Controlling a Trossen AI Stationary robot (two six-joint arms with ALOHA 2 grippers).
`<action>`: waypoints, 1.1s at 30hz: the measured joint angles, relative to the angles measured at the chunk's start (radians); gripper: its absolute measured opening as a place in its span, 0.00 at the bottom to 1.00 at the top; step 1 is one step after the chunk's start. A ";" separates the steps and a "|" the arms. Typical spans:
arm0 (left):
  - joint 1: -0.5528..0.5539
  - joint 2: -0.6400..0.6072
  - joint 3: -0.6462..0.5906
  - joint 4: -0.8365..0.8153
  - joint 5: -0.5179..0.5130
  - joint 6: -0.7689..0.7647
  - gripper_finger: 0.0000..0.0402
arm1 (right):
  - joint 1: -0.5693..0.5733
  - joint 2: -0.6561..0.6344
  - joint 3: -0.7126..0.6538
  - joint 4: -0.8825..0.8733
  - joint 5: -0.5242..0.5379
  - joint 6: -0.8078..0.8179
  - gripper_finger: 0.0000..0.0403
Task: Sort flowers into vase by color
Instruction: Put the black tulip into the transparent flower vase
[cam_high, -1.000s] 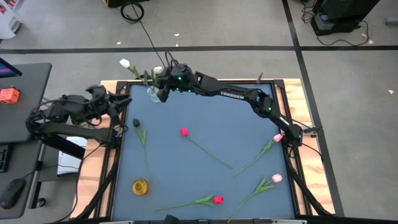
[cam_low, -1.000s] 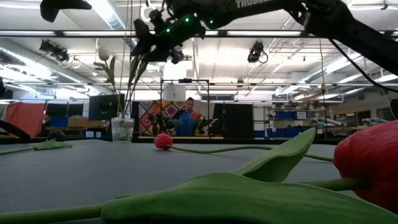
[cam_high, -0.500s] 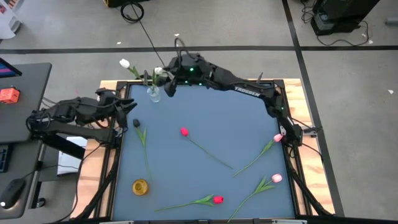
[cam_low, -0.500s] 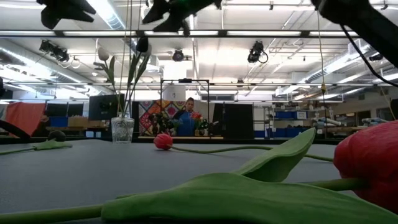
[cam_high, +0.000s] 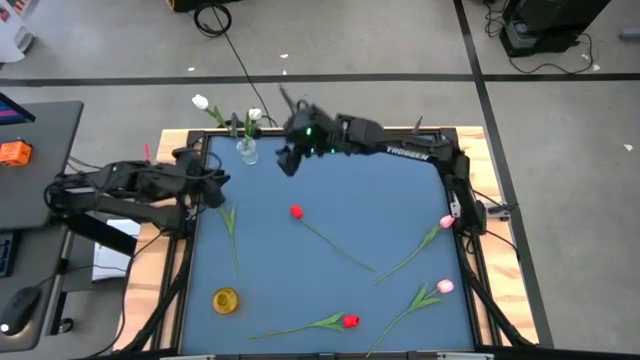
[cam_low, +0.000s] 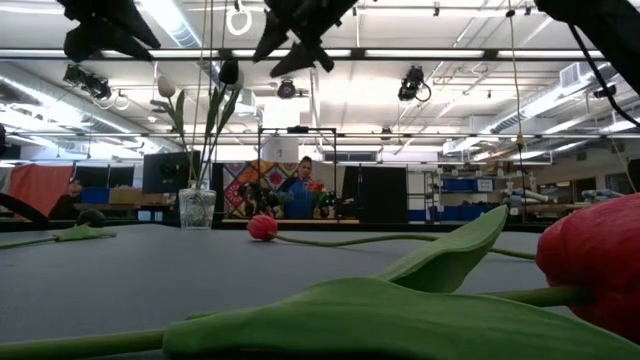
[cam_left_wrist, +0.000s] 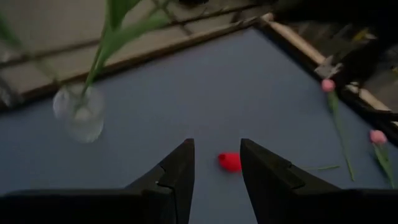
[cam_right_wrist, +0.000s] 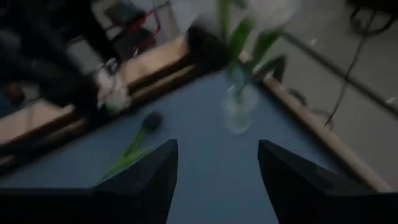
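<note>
A small clear glass vase (cam_high: 246, 151) stands near the table's far left corner. Two white tulips (cam_high: 201, 102) stand in it by their stems. My right gripper (cam_high: 288, 160) hovers open just right of the vase, high above the table (cam_low: 300, 30). My left gripper (cam_high: 214, 188) is open over the table's left edge. It is by the black tulip (cam_right_wrist: 151, 121), whose stem (cam_high: 231, 228) lies on the mat. Red tulips (cam_high: 296, 211) (cam_high: 351, 321) and pink tulips (cam_high: 447, 221) (cam_high: 445, 286) lie flat on the mat.
A small yellow vase (cam_high: 226, 299) stands near the near left corner. A raised black frame (cam_high: 470, 140) rims the blue mat. The near red tulip and its leaf (cam_low: 420, 300) fill the low view's foreground. A person stands far behind the table (cam_low: 303, 190).
My right gripper has come away from the white tulip in the vase, risen, and moved toward the right and near side. The tulip stays standing in the vase. My left arm has reached toward the table's right, over the left edge, to the black tulip.
</note>
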 joint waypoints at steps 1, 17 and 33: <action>0.000 0.010 0.000 -0.024 0.002 -0.045 0.34 | 0.012 -0.012 -0.029 0.005 0.006 0.019 0.57; -0.130 0.276 0.000 -0.188 0.082 -0.591 0.34 | 0.102 -0.468 -0.877 0.411 0.029 0.444 0.52; -0.165 0.559 0.000 -0.194 0.229 -0.869 0.32 | 0.217 -0.577 -1.141 0.617 -0.008 0.564 0.52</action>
